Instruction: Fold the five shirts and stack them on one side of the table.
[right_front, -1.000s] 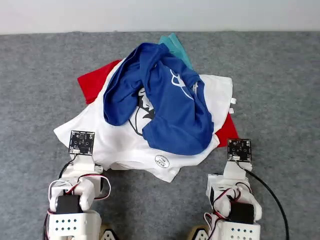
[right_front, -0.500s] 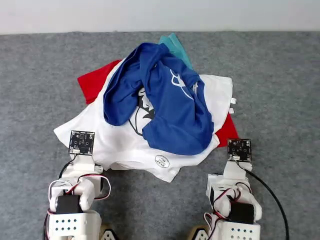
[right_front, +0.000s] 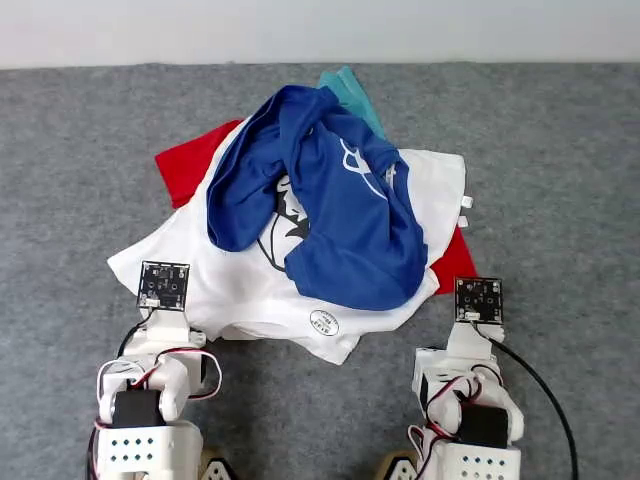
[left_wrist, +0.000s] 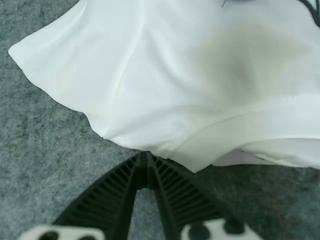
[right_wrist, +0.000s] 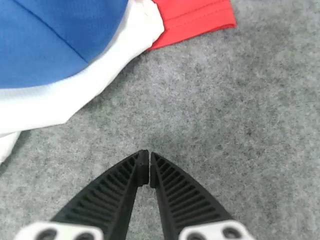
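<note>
Nothing has moved: beside the unfolded shirt pile (right_front: 340, 220), left fingers (left_wrist: 127, 182) and right fingers (right_wrist: 127, 180) stay pressed together, empty; folding not begun.

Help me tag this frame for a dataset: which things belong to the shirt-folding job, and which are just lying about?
Job in hand:
- blue shirt, on top of the pile
- white shirt, under it
- red shirt, under the white one
- teal shirt, peeking out at the far side
- left claw and right claw, both shut
- grey table

Just background:
- pale wall
</note>
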